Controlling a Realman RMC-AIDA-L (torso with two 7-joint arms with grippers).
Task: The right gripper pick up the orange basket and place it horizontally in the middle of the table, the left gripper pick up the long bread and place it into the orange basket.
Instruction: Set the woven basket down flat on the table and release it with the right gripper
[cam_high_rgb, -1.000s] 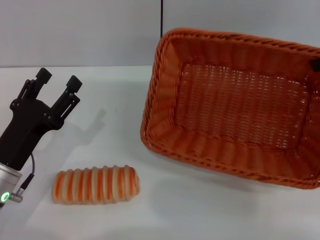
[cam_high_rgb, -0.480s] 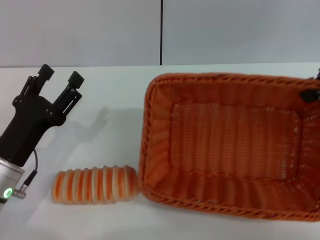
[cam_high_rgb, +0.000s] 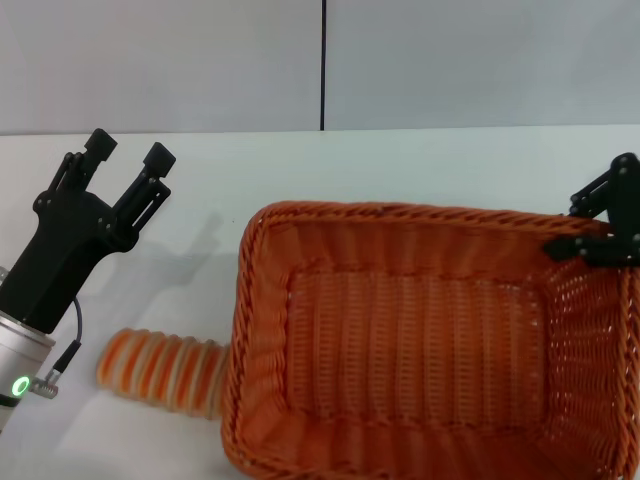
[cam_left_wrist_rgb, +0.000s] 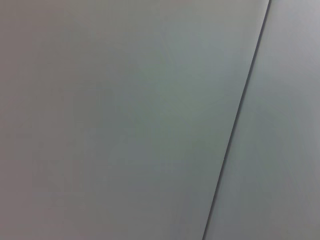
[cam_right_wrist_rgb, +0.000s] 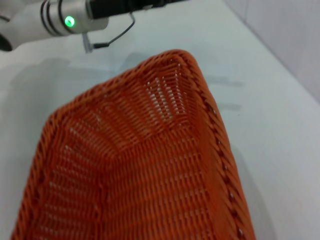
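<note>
The orange basket (cam_high_rgb: 390, 212) lies long side across the table (cam_high_rgb: 420, 165), filling the middle and right foreground; whether it rests on the top or hangs just above I cannot tell. My right gripper (cam_high_rgb: 582, 230) is shut on its far right rim. The right wrist view looks into the basket (cam_right_wrist_rgb: 150, 165) from that end. Only the left part of the long bread (cam_high_rgb: 160, 368) shows; the basket's left wall hides its right end. My left gripper (cam_high_rgb: 130, 150) stands open and empty at the left, behind and above the bread. The left wrist view shows only grey wall.
A grey wall with a dark vertical seam (cam_high_rgb: 323, 65) backs the table. The left arm's silver wrist with its green light (cam_right_wrist_rgb: 65, 20) and cable sits beyond the basket's far corner. White tabletop shows behind the basket and at the far left.
The basket has come down from a tilted, raised pose at the back right to a level one nearer and further left, now covering the bread's right end. The left gripper has barely shifted.
</note>
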